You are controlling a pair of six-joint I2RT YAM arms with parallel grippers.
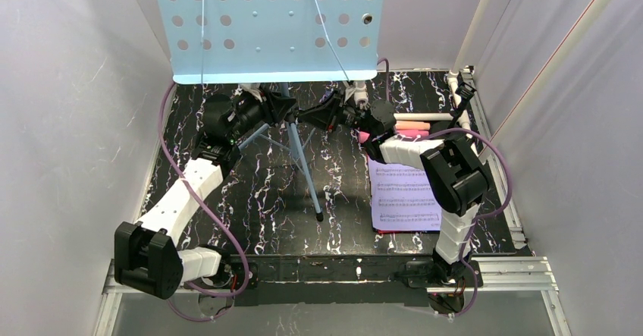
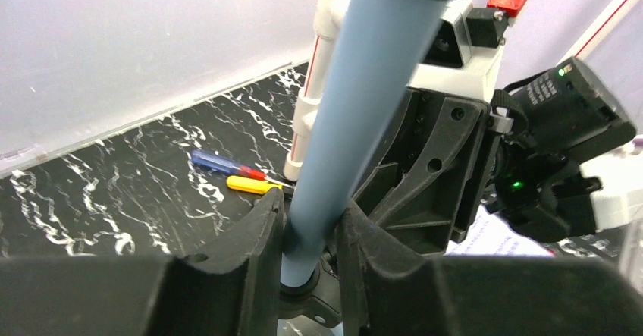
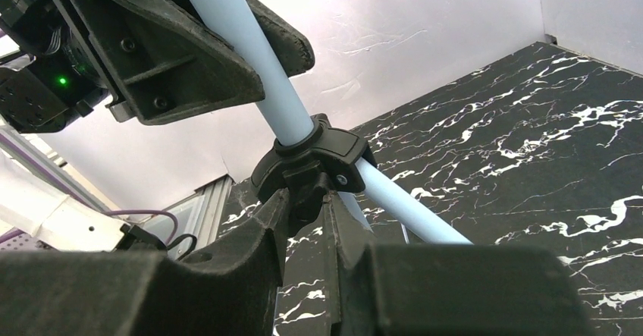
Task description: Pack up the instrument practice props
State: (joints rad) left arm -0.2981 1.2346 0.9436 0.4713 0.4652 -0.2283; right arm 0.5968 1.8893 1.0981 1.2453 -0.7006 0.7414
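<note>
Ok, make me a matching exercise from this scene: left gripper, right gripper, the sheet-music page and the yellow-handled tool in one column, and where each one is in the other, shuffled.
Column one:
1. left gripper
2. right gripper
3. sheet-music page
4. yellow-handled tool

Column two:
A. lying flat on the table, by the right arm
B. lying on the table near the foot of the white pipe
C. closed around the pale-blue pole
D. closed on the black collar

Pairs: 1-C, 2-D, 3-A, 4-B
</note>
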